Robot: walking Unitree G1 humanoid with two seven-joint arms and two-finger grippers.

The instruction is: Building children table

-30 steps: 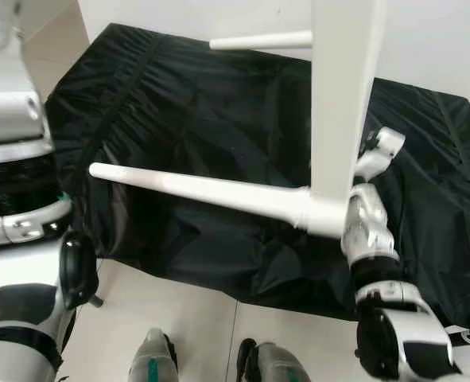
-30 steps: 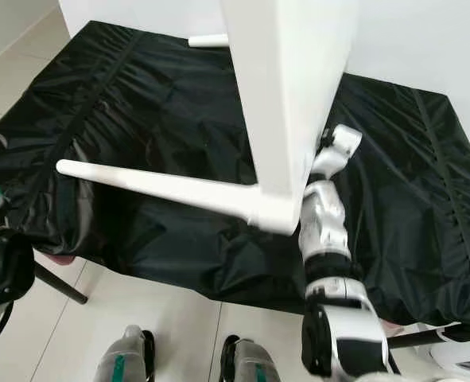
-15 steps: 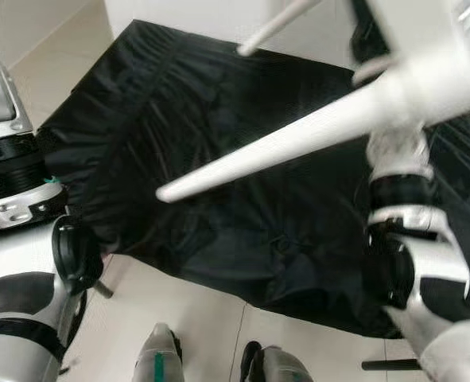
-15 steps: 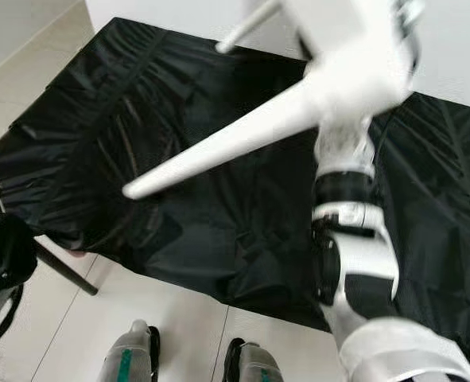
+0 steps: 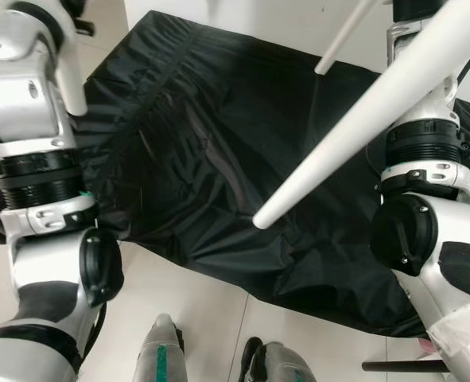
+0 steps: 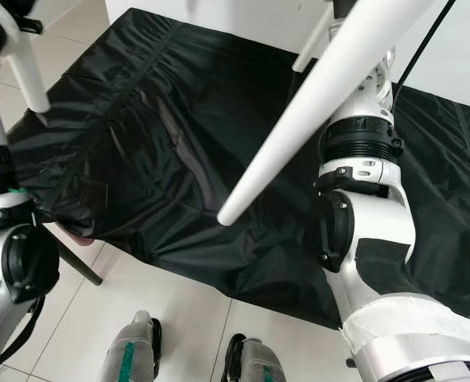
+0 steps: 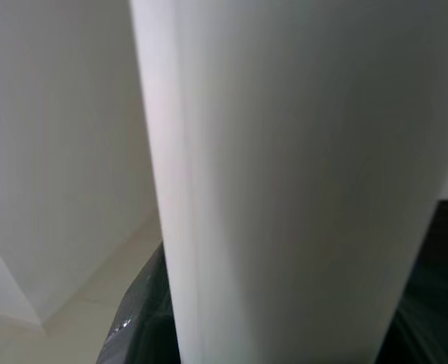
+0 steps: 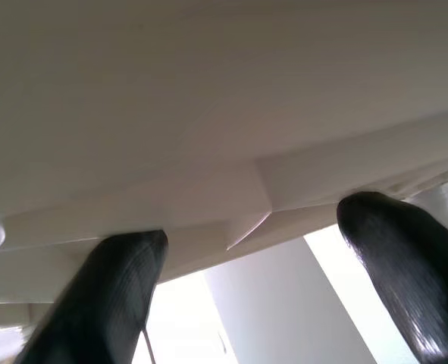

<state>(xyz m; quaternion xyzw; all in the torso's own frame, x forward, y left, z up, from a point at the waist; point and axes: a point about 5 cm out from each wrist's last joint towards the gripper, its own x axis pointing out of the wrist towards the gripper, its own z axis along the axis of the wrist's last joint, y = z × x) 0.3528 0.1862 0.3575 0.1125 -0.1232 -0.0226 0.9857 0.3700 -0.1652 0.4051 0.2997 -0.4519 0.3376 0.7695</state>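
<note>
- Table's held up in the air above the black cloth [image 5: 219,143]. Nearest table leg [image 5: 362,119] runs on a slant: its free tip hangs low over the cloth's middle, and its root climbs up and to your right, past the right arm [image 5: 425,239].
- A second leg [image 5: 347,36] sticks out further back, and a third leg [image 6: 28,72] shows by the left arm [image 5: 36,159].
- Both arms are raised. The right is nearer the near leg's root, so judge the turn from that side.
- Right gripper [image 8: 246,250]: its two black fingers [image 8: 102,296] are spread wide, tips against the white underside panel [image 8: 208,114] – looks braced, not pinched.
- Left gripper: wrist cam is up against a white table part [image 7: 284,182], and you can't tell its state.
</note>
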